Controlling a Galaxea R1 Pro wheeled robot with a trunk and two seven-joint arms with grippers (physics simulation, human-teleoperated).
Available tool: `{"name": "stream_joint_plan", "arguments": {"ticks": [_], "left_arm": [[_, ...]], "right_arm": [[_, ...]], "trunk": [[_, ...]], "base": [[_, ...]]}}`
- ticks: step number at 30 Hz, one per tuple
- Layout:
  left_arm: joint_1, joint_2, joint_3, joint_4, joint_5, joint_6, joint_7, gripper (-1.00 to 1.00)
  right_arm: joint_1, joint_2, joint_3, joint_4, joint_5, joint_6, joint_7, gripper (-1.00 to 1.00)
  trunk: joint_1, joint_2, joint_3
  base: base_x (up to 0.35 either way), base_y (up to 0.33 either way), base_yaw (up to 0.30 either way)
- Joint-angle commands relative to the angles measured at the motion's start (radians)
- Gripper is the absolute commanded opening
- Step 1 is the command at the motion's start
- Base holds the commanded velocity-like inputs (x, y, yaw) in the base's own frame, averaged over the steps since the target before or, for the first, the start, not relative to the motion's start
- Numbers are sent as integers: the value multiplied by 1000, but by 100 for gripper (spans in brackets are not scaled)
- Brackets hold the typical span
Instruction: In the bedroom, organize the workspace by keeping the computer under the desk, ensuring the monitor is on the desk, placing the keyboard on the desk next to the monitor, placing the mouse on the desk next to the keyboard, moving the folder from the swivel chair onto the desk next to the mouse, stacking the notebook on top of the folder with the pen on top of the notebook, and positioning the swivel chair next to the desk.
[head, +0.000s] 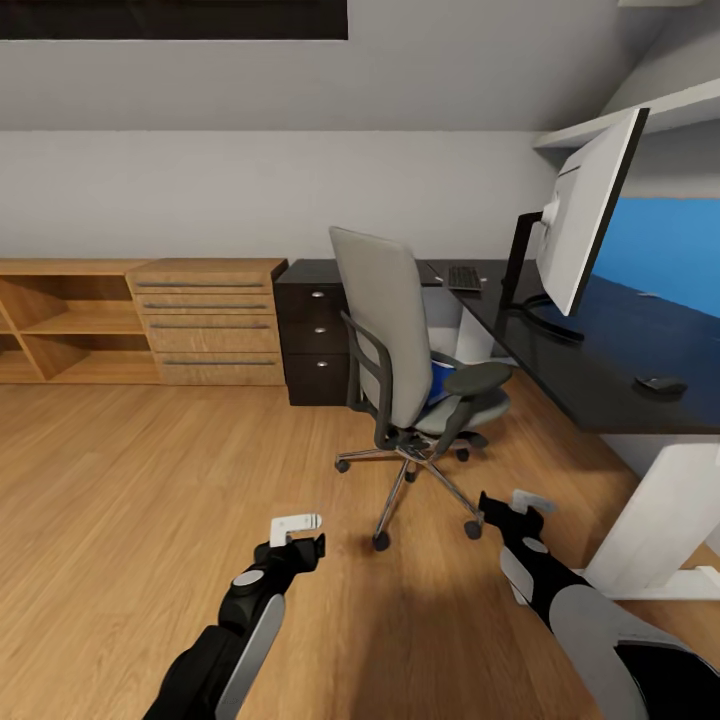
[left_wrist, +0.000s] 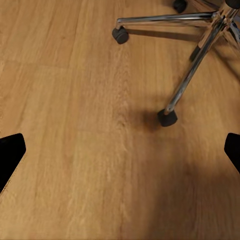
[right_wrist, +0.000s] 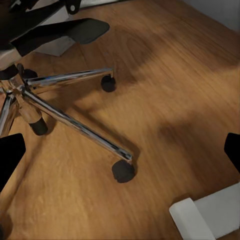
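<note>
The long L-shaped desk with a glossy black top (head: 640, 340), white legs and a blue back panel served as the anchor. Beside it stood the wooden drawer chest (head: 205, 320) and a dark cabinet with round knobs (head: 315, 345). Just in front of the desk, turned toward it, sat the grey upholstered swivel chair (head: 385, 320) on its chrome 5-star base, probably still to be pushed in. On the desk rested the wide thin white-backed monitor (head: 585, 225), the slim dark keyboard (head: 463, 277) behind it, and the small rounded black mouse (head: 660, 383) near the front edge. A bright blue folder (head: 438, 380) lay on the chair seat, not yet on the desk. The left gripper (head: 298, 533) and right gripper (head: 512, 508) hung low over smooth oak flooring, both spread wide and empty, seemingly readied for approach.
</note>
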Motion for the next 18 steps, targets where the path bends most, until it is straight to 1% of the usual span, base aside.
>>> {"name": "stream_joint_plan", "arguments": {"ticks": [1, 6, 7, 10, 13, 18], "left_arm": [[-1, 5, -2, -1, 12, 2, 10, 100], [-1, 12, -2, 0, 12, 1, 10, 100], [-1, 12, -2, 0, 12, 1, 10, 100], [-1, 13, -2, 1, 12, 1, 9, 100], [-1, 13, -2, 3, 12, 1, 8, 100], [-1, 13, -2, 4, 14, 1, 8, 100]], "right_arm": [[0, 0, -2, 1, -5, -10, 2, 100], [1, 2, -2, 0, -4, -23, 2, 100], [2, 2, -2, 0, -4, -65, 2, 100], [1, 1, -2, 0, -4, -90, 2, 100], [2, 2, -1, -4, -4, -99, 2, 100], [1, 0, -2, -8, -3, -103, 2, 100]], "trunk": [[0, 0, -1], [0, 0, -1], [0, 0, -1], [0, 0, -1], [0, 0, -1], [0, 0, -1]], "base": [[0, 0, 0], [0, 0, 0], [49, 0, 0], [148, 0, 0], [104, 0, 0], [38, 0, 0]]}}
